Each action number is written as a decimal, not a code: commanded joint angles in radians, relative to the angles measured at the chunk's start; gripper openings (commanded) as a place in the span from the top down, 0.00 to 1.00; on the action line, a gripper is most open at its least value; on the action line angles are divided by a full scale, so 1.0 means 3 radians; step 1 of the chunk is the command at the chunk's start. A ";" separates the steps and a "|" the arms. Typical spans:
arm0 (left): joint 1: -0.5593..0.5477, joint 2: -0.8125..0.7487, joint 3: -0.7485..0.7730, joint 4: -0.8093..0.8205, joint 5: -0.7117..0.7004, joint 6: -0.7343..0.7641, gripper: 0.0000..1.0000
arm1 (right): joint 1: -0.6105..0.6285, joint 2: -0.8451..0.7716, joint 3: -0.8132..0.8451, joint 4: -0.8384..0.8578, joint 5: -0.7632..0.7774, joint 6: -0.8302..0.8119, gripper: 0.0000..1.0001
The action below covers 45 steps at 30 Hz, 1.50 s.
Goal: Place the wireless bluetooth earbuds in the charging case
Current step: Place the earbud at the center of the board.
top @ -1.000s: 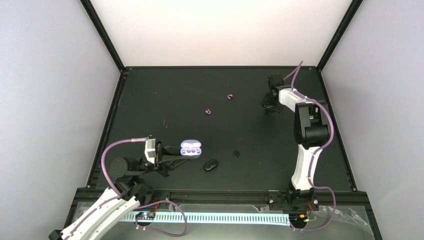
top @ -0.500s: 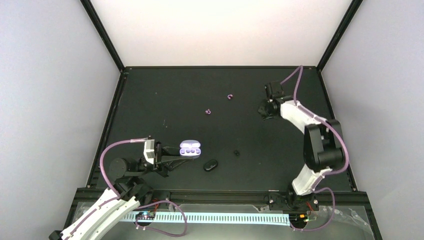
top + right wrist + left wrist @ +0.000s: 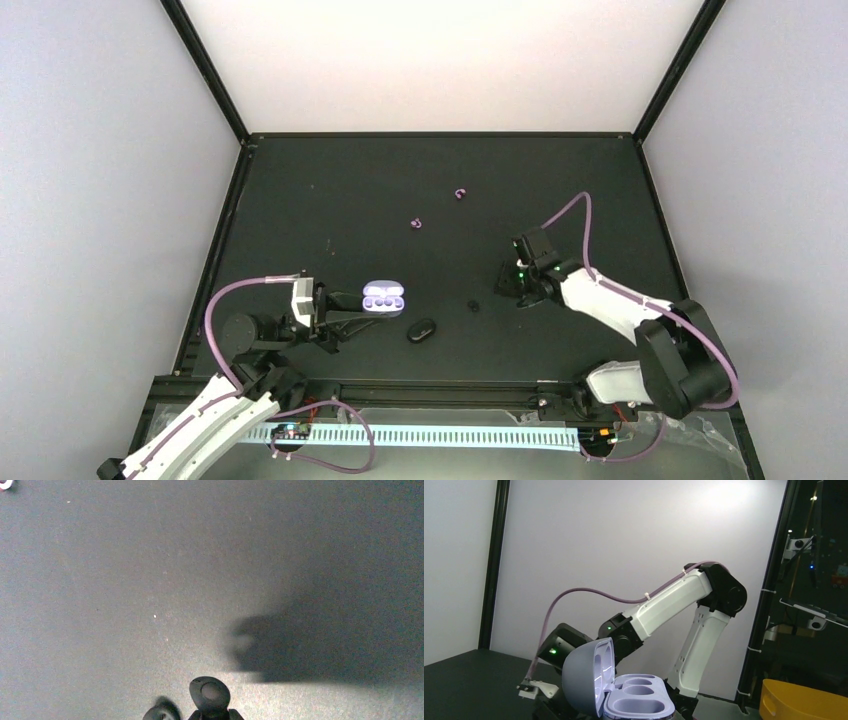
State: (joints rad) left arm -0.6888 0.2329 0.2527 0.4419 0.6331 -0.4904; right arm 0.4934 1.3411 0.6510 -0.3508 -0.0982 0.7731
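My left gripper is shut on the open lavender charging case and holds it low at the front left. In the left wrist view the case has its lid up and its wells are empty. Two pinkish-purple earbuds lie on the mat further back. A small black earbud lies right of the case. My right gripper is just right of it. In the right wrist view the gripper pinches a small black earbud above the mat.
A closed black oval case lies on the black mat just right of the lavender case. A blurred dark shape shows at the bottom of the right wrist view. Black frame posts edge the mat.
My right arm has swung from the back right of the mat forward and left to the middle, near the loose black earbud. The left arm and the case have not moved.
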 commanded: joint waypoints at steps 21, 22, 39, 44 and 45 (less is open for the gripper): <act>-0.0015 0.0060 0.0093 -0.0137 -0.0044 0.0118 0.99 | 0.0017 -0.0707 -0.0290 0.0312 0.0265 0.0308 0.66; -0.0013 0.0070 0.0093 -0.0133 -0.0044 0.0122 0.98 | 0.0017 -0.0686 -0.0218 0.0281 0.0235 0.0117 0.65; -0.0012 0.0179 0.0093 -0.0154 -0.0067 0.0164 0.98 | 0.0281 0.0259 0.0422 -0.0150 0.0040 -0.1147 0.58; -0.0014 0.0192 0.0093 -0.0154 -0.0080 0.0167 0.98 | 0.0288 0.0371 0.0393 -0.0079 0.0046 -0.1143 0.61; -0.0011 0.0197 0.0093 -0.0154 -0.0082 0.0170 0.98 | 0.0288 0.0389 0.0396 -0.0069 0.0061 -0.1147 0.61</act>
State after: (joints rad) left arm -0.6888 0.2794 0.2527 0.3912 0.6239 -0.4549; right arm 0.5743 1.4448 0.7574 -0.3832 -0.0818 0.4541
